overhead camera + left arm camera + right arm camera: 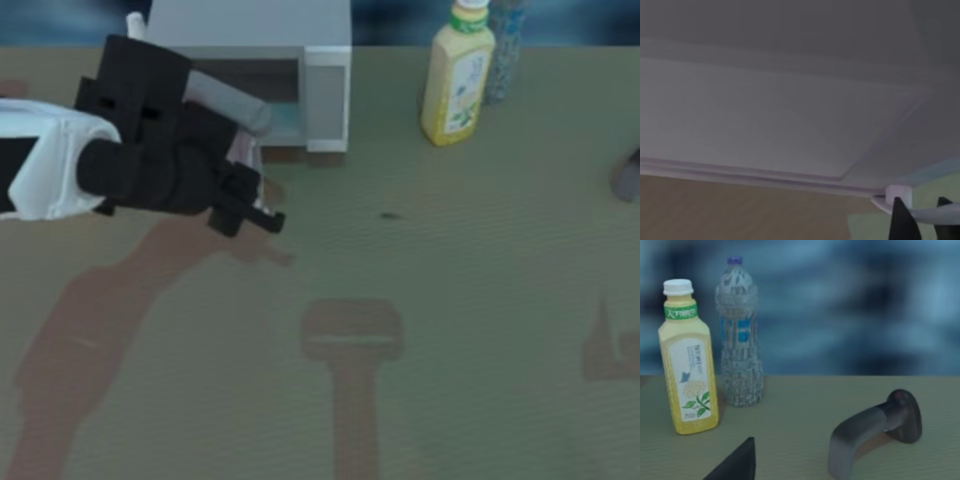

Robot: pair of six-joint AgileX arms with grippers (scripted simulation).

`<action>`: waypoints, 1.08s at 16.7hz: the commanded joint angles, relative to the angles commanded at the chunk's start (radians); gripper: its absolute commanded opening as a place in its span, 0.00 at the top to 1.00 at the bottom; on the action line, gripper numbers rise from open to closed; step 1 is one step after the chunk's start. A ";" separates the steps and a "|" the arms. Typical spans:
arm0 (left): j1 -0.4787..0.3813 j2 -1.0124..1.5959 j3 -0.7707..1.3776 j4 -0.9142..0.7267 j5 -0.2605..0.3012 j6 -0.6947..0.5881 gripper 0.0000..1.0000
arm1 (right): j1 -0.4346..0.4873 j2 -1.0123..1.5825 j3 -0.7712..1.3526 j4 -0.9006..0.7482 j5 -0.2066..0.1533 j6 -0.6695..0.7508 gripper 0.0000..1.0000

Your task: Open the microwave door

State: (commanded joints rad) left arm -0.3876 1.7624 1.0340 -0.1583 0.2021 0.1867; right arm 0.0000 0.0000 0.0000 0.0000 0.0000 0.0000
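Observation:
The light-grey microwave (250, 25) stands at the back of the table, left of centre, with its control panel (327, 95) on the right. Its teal-floored cavity (283, 118) shows. The microwave door (245, 150) stands swung out toward the front, mostly under my left arm. My left gripper (265, 215) sits at the door's outer edge. In the left wrist view the door (765, 115) fills the frame, and the left gripper (920, 217) is shut on its pale bar handle (930, 212). My right arm is outside the top view; only one dark fingertip (742, 460) shows above the table.
A yellow juice bottle (457, 80) and a clear water bottle (503, 50) stand at the back right of the table. A dark grey curved object (628, 175) lies at the right edge, close in front of the right wrist camera (875, 430).

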 joint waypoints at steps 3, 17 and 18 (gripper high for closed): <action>0.016 -0.009 -0.005 -0.004 0.021 0.032 1.00 | 0.000 0.000 0.000 0.000 0.000 0.000 0.00; 0.036 -0.018 -0.015 -0.012 0.048 0.073 1.00 | 0.000 0.000 0.000 0.000 0.000 0.000 0.00; 0.036 -0.018 -0.015 -0.012 0.048 0.073 1.00 | 0.000 0.000 0.000 0.000 0.000 0.000 0.00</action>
State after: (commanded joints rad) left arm -0.3513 1.7443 1.0192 -0.1708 0.2496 0.2596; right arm 0.0000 0.0000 0.0000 0.0000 0.0000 0.0000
